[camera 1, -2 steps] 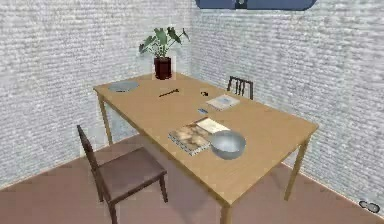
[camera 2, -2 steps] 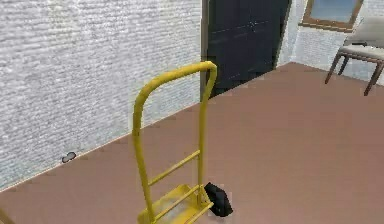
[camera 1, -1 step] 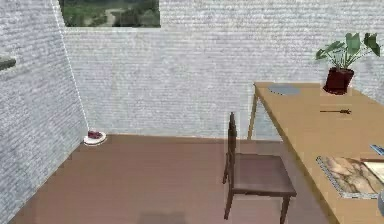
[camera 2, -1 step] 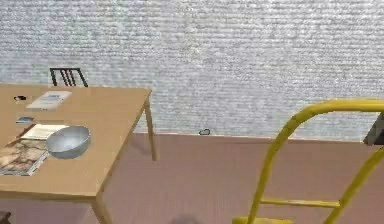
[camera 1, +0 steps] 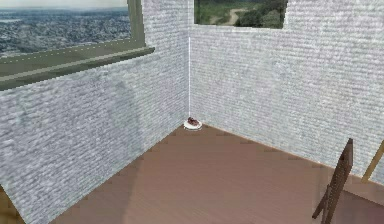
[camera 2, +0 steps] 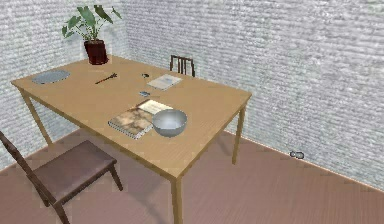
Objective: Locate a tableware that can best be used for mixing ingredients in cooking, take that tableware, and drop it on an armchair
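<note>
Bowl, grey and round, is sitting upright on the table near its front edge, just beside a book. We are recording a plant standing at the table's far corner and a chair standing at its near end. We are unable to tell the claw's state, so we are placing nothing against it.

Grey bowl on tan table; white brick-patterned walls.
</note>
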